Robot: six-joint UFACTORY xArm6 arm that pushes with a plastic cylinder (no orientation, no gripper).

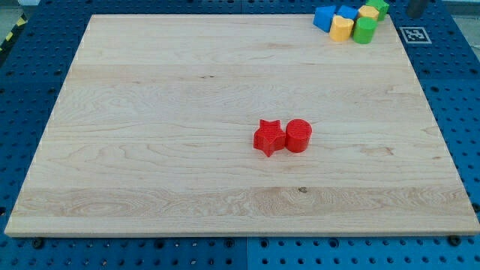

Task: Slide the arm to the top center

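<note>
A dark rod shows at the view's top right, cut off by the frame's edge. My tip (pixel 415 13) is just beyond the wooden board's (pixel 187 112) top right corner, to the right of a cluster of blocks. The cluster holds a blue block (pixel 324 16), a second blue block (pixel 346 11), a yellow block (pixel 342 28), a second yellow block (pixel 368 13), a green cylinder (pixel 365 31) and a green block (pixel 379 7). A red star (pixel 268 137) and a red cylinder (pixel 298 136) touch side by side a little right of the board's centre, far from my tip.
The board lies on a blue perforated table (pixel 450 90). A black-and-white marker tag (pixel 415 34) sits on the table just right of the board's top right corner.
</note>
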